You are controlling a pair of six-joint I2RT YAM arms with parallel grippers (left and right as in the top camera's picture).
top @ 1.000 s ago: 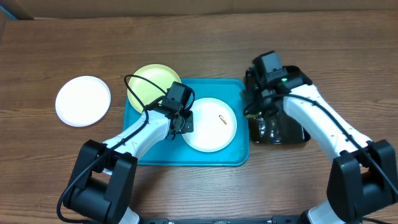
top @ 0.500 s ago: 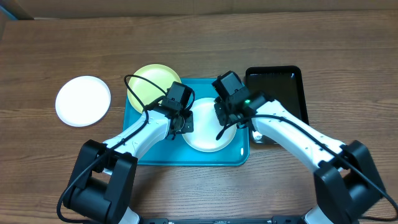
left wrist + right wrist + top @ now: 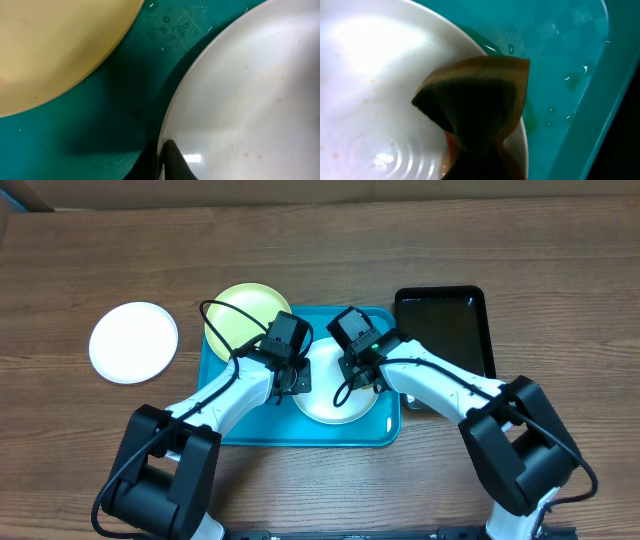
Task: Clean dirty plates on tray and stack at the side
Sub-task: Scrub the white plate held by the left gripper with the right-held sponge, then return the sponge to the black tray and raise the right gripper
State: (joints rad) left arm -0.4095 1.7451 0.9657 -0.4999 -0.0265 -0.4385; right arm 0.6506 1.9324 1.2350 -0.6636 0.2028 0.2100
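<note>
We note 1 round white plate (image 3: 325, 398) mid-tray in the turquoise rectangular plastic tray (image 3: 250, 427), left gripper (image 3: 297, 378) pinching its rim, right gripper (image 3: 360, 373) clamping a brown sponge (image 3: 480, 100) against the plate directly beneath.

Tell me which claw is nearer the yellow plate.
Left. The left claw pinches the rim of the white plate, right beside the yellow plate. The right claw, holding a sponge, is over that white plate's far side.
</note>
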